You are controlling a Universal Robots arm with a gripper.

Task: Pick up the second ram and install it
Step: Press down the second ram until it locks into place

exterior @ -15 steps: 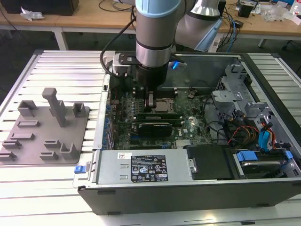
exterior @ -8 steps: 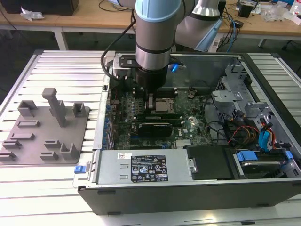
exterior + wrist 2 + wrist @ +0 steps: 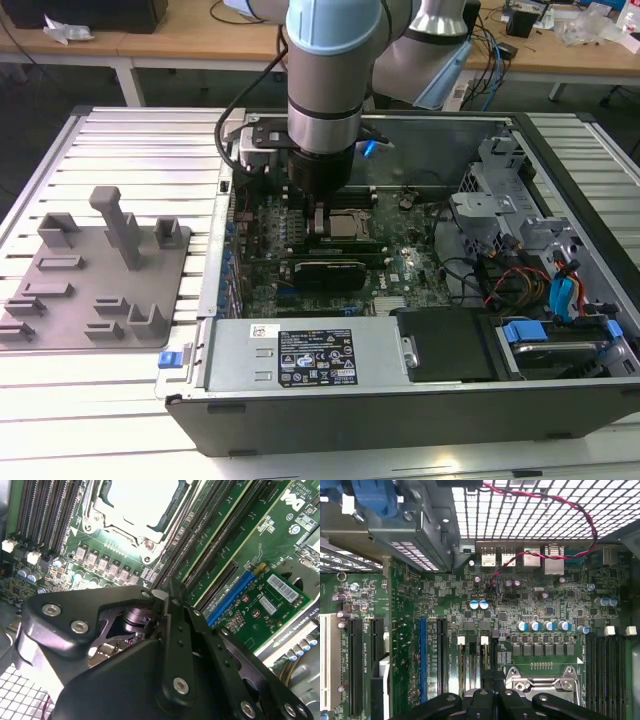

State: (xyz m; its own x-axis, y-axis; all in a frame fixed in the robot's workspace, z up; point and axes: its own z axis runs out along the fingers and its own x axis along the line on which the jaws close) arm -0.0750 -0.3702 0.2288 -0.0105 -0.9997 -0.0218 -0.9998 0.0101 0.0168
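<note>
While the arm reaches down into the open computer case [image 3: 560, 190] at the centre of the exterior view, its hand [image 3: 318, 218] stands upright over the motherboard [image 3: 400, 265], just to the frame's left of the processor socket [image 3: 348, 226]. In both wrist views the fingers [image 3: 176, 630] are drawn tight together with no gap between them. Whether a board is pinched there I cannot tell, since the fingertips hide the spot.

In the first wrist view a thin strip lies along the memory slot [image 3: 485, 657] with white latches directly under the fingertips. I take this to be the second ram, at or in its slot. The grey holder plate [image 3: 95, 290] on the bench [image 3: 150, 135], at the exterior view's left, shows no stick lying in it, so the pick-up looks done. Full seating is unproved, because neither latch can be read as snapped shut.

Room is tight. Capacitors and neighbouring slots flank the fingers, and the socket frame sits just beside them. The case wall and its cabling crowd the frame's right, so the free way is straight up.
</note>
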